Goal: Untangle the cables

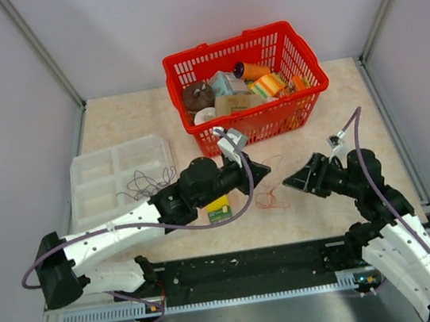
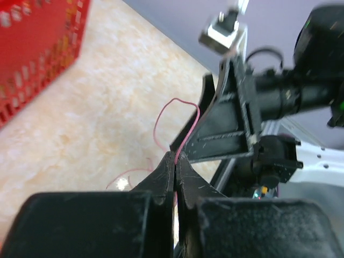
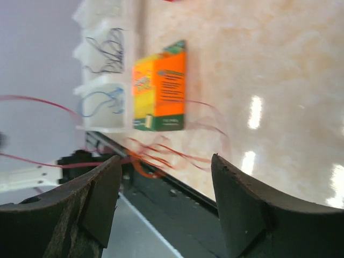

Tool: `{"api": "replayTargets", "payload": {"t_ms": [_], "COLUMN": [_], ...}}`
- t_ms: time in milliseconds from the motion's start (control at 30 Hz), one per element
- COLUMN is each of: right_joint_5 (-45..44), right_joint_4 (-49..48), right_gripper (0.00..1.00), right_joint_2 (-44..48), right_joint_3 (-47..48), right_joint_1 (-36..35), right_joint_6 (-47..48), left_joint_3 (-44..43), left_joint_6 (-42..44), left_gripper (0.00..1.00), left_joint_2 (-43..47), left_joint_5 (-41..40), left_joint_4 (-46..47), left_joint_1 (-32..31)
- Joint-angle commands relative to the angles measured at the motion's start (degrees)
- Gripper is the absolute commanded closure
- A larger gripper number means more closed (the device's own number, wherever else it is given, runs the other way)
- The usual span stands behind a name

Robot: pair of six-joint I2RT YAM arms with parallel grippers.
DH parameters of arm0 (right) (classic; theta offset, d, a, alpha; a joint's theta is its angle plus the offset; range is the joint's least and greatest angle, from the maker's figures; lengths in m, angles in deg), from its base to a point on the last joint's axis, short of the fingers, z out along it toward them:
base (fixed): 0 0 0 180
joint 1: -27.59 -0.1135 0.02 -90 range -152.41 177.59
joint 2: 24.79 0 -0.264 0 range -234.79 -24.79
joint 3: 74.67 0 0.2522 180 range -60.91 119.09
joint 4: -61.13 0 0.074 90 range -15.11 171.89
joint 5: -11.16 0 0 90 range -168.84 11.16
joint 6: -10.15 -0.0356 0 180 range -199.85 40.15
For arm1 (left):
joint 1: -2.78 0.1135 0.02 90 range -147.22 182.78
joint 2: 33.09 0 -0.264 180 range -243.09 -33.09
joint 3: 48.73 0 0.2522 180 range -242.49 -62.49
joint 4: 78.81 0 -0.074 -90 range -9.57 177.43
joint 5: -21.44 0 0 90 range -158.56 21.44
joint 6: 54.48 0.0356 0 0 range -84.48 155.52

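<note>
A thin red-orange cable lies in a loose squiggle on the table between my two grippers. My left gripper is shut on one strand of it; the left wrist view shows the fingertips pinching the red wire, which loops upward. My right gripper is open and empty, facing the left one across the tangle. In the right wrist view the open gripper frames the orange strands. Dark cables and a blue cable lie in the clear tray.
A clear compartment tray sits at the left. A red basket full of items stands at the back. A small orange and green box lies under the left arm. A black rail runs along the near edge.
</note>
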State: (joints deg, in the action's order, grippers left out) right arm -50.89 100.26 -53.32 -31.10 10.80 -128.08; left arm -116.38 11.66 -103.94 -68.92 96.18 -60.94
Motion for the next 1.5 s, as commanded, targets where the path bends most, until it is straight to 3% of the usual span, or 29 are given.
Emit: {"api": "replayTargets", "payload": {"t_ms": [0,133,267,333,433,567,700,867,1033,1167,1333,1467], "right_joint_5": [-5.80,0.35,-9.37,-16.83,-24.24,-30.47,-32.25,-28.30,-25.30,-29.42,-34.80,-31.47], "right_joint_4": [2.86,-14.33,-29.20,-29.24,-27.13,-21.51,-20.52,-30.53,-31.87,-28.62,-25.45,-20.63], "right_gripper": [0.32,0.30,0.27,0.27,0.27,0.28,0.31,0.45,0.59,0.81,0.99,1.00], "right_joint_2": [0.93,0.24,-3.01,-7.74,-13.64,-18.83,-18.40,-18.22,-21.12,-20.07,-14.90,-11.46], "right_joint_3": [-4.21,-12.91,-14.16,-10.84,-6.00,-2.39,-2.02,-3.96,-3.26,-4.13,-8.17,-12.13], "right_joint_1": [-0.78,-5.94,-21.57,-28.70,-32.94,-33.04,-32.95,-32.95,-32.95,-32.95,-31.38,-22.08], "right_joint_6": [7.97,3.24,3.13,4.89,6.91,9.20,10.00,6.84,4.72,3.58,-0.37,-3.19], "left_joint_3": [-0.69,-3.32,-5.35,-5.26,-5.26,-5.09,-5.17,-5.70,-6.76,-7.11,-8.77,-11.24], "left_joint_6": [-1.27,-3.12,-3.56,-3.83,-4.70,-5.85,-6.90,-7.26,-7.52,-7.35,-3.84,2.74], "left_gripper": [1.00,1.00,1.00,1.00,1.00,1.00,1.00,1.00,1.00,1.00,1.00,1.00], "left_joint_2": [4.22,4.76,5.28,5.90,6.60,7.13,7.04,6.43,5.63,5.90,8.44,14.23], "left_joint_5": [-7.28,-9.39,-10.63,-9.93,-8.78,-7.64,-5.80,-4.12,-3.24,-3.59,-10.78,-19.75], "left_joint_4": [-3.21,-8.47,-12.36,-12.01,-12.01,-12.00,-11.83,-10.69,-10.95,-11.48,-15.95,-19.56], "left_joint_1": [0.44,0.62,0.79,1.06,1.32,1.41,1.50,1.50,1.50,1.50,1.50,1.41]}}
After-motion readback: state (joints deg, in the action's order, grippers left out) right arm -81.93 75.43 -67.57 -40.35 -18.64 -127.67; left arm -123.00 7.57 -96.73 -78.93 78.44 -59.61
